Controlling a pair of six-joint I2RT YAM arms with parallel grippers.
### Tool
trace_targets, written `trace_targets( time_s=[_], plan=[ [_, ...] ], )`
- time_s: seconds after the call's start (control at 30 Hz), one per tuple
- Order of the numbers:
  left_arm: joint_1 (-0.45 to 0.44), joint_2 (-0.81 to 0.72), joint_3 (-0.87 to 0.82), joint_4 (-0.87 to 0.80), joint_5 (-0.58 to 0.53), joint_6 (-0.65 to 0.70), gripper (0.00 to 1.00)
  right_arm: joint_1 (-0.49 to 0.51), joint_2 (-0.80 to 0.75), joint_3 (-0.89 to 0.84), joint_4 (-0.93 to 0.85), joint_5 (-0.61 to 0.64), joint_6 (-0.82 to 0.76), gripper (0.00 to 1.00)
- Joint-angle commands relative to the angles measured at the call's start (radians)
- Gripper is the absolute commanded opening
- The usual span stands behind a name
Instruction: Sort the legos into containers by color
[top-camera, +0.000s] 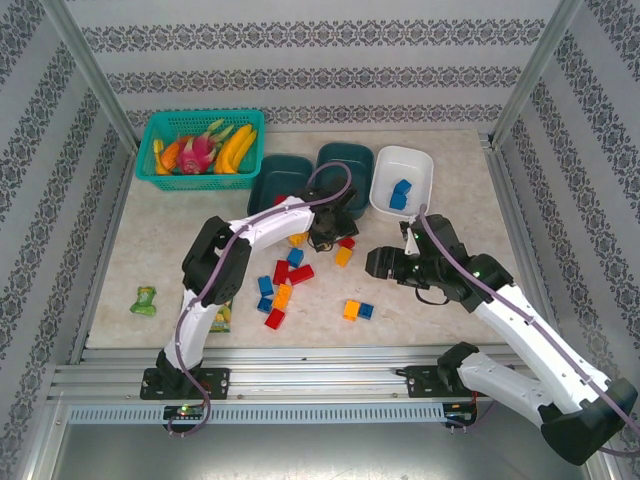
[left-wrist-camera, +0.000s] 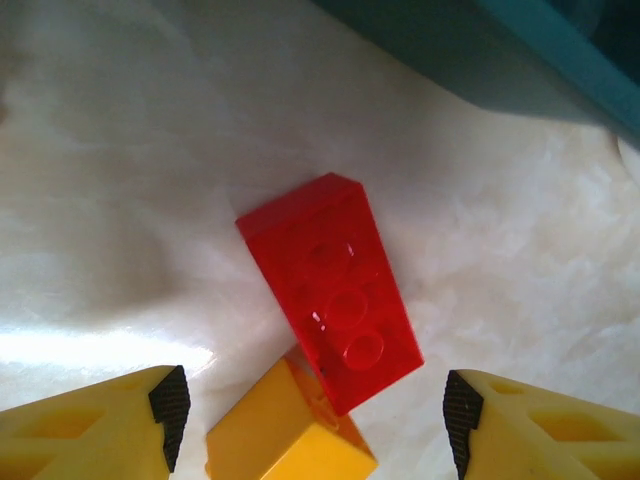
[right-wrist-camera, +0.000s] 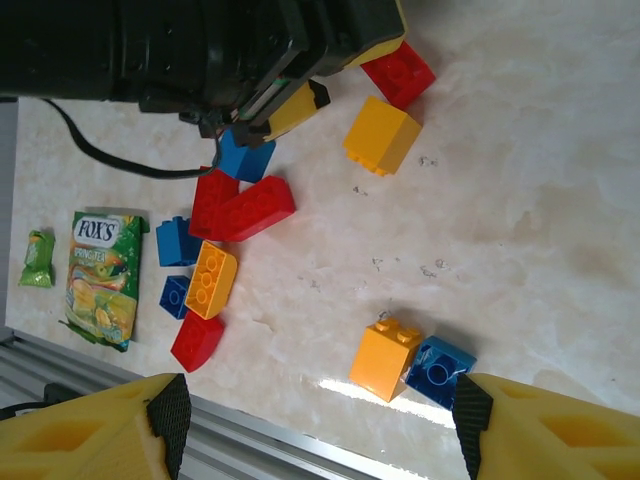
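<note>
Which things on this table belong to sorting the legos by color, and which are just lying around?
Job: legos, left teal tub, middle teal tub, white tub.
Lying around: mesh basket of fruit, Fox's snack packet, small green packet.

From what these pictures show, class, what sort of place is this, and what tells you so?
Probably a robot test cell, not a home: a left arm and right arm bolted to a metal rail, frame posts against patterned walls, staged toy bricks.
</note>
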Motion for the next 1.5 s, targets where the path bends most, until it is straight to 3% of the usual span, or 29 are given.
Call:
trace_targets(
  time_s=[0.0,0.5,0.8,0.93,1.1,1.47],
  plan=[
    [-0.020,0.052,0.075,-0.089,-0.048,-0.061,0.71,0.004,-0.026,-0.031,0.019,-0.003,0.016,0.72],
    [-0.023,0.207,0.259,-0.227,-0.086,-0.088,0.66,-0.052,-0.078,-0.048,0.067,0.011,-0.007,0.77],
    [-0.023,0.233,0.286,-0.247,-0.086,-0.096,0.41,-0.066,-0.055,-0.042,0.077,0.002,-0.014,0.77],
    [-0.023,0.210,0.267,-0.233,-0.098,-0.099,0.29,-0.075,-0.043,-0.039,0.087,-0.009,-0.017,0.77],
    [-0.023,0.140,0.232,-0.222,-0.127,-0.105,0.21,-0.076,-0.028,-0.034,0.097,-0.021,-0.022,0.76],
    [-0.012,-0.086,0.064,-0.198,-0.177,-0.140,0.21,-0.077,0.008,-0.011,0.114,-0.046,-0.038,0.76]
  ],
)
